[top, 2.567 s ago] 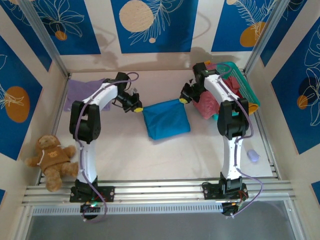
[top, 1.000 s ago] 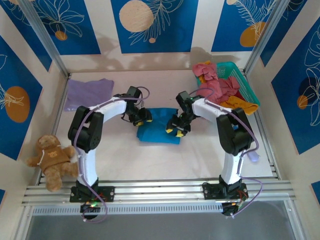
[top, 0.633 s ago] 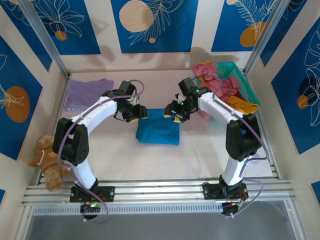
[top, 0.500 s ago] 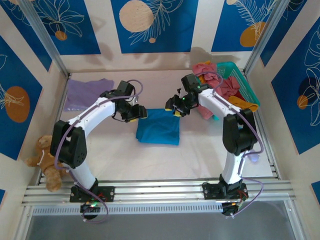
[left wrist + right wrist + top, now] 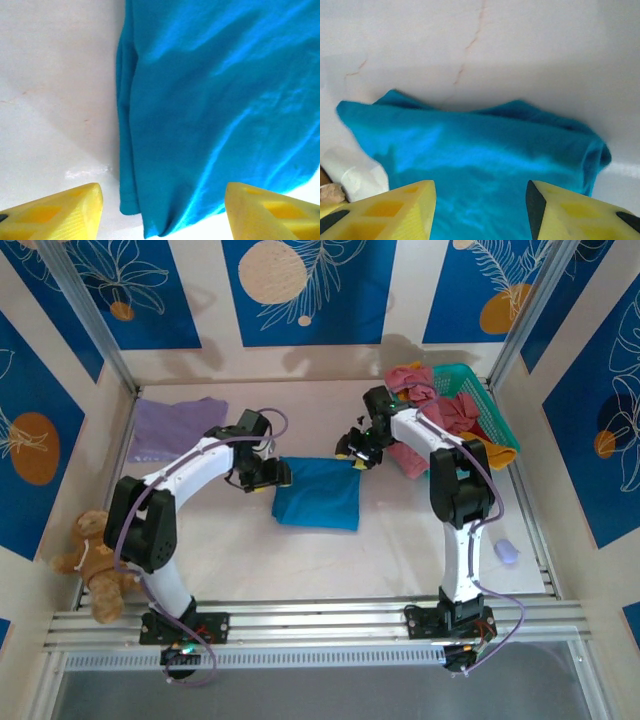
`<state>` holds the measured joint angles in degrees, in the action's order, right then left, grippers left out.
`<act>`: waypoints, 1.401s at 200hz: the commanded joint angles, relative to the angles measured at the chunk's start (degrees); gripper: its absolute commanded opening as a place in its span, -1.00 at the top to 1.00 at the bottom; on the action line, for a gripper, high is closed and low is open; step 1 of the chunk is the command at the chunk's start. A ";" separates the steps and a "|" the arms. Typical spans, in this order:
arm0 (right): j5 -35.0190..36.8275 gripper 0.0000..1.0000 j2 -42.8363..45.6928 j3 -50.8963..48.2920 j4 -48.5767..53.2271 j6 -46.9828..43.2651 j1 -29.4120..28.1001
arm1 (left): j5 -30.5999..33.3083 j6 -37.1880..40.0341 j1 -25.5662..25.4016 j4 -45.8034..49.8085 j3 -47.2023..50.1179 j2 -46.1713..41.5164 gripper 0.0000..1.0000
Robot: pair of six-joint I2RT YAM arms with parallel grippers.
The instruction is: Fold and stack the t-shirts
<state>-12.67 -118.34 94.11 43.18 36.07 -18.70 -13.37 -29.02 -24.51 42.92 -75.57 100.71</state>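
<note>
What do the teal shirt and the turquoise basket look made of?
Teal shirt: soft cloth, likely cotton knit, slight sheen; it lies in gentle wrinkles with a limp folded edge. Turquoise basket: apparently rigid plastic mesh, judging by its straight rim; detail is small.

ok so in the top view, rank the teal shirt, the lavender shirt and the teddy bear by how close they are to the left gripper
Measured from the left gripper:
1. teal t-shirt, just to the gripper's right, mid-table.
2. lavender t-shirt, lying flat in the far-left corner.
3. teddy bear, at the left edge, towards the near side.
</note>
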 commanded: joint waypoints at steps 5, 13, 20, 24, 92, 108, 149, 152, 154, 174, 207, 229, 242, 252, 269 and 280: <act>-1.35 -0.05 7.36 2.00 5.18 -2.71 -0.46 | 1.12 3.23 -0.18 0.87 -0.61 2.64 -0.34; -1.31 -0.05 8.71 1.75 5.90 -3.06 -0.46 | 0.84 3.54 -0.18 0.62 -0.91 3.46 -0.35; -1.40 -0.05 9.74 1.48 6.55 -3.36 -0.38 | 0.40 3.73 -0.18 0.30 -1.26 4.29 -0.35; -1.54 -0.05 10.28 1.30 6.87 -3.46 -0.33 | -0.11 3.81 -0.18 0.05 -1.45 4.72 -0.35; -3.72 -0.06 19.11 -3.48 9.34 -4.21 1.94 | -2.10 4.41 -0.77 -0.73 -4.98 10.82 -0.28; -3.68 -0.06 20.03 -4.48 9.55 -4.52 2.72 | -2.03 4.60 -1.54 -0.54 -5.71 12.01 -0.25; -4.56 -0.06 21.01 -5.60 9.82 -4.69 4.01 | -0.47 4.45 -3.62 -0.40 -6.60 15.10 -0.12; -4.64 -0.06 21.00 -5.61 9.91 -4.69 4.02 | -0.32 4.47 -3.81 -0.31 -6.65 15.27 -0.10; -4.65 -0.06 21.02 -5.60 9.91 -4.74 4.02 | -0.23 4.44 -3.93 -0.34 -6.68 15.48 -0.09; -4.65 -0.05 21.20 -5.53 10.17 -4.96 4.28 | 2.25 4.36 -5.48 0.46 -7.20 17.24 0.03; -4.65 -0.05 22.07 -5.97 10.43 -5.05 4.89 | 8.22 4.53 -8.78 4.24 -8.45 21.44 0.30; -4.67 -0.05 23.22 -6.78 10.44 -5.07 5.37 | 8.38 4.23 -8.74 3.41 -6.73 22.07 0.60; -4.82 -0.05 23.97 -7.27 10.61 -5.13 5.76 | 9.41 4.44 -8.69 3.81 -6.58 21.83 0.81; -4.82 -0.05 24.63 -7.69 10.70 -5.14 6.01 | 10.42 5.02 -8.55 4.53 -7.14 21.49 0.95; -4.93 -0.05 25.67 -8.22 10.87 -5.31 6.43 | 13.66 6.83 -7.94 7.01 -9.68 20.50 1.00; -4.84 -0.06 26.42 -8.82 10.83 -5.36 6.60 | 16.56 8.71 -7.55 9.06 -12.03 19.67 1.00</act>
<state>-15.75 -94.72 86.87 52.62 31.77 -12.67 -6.02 -23.88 -32.49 45.36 -86.00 117.91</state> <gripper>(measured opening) 0.526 0.050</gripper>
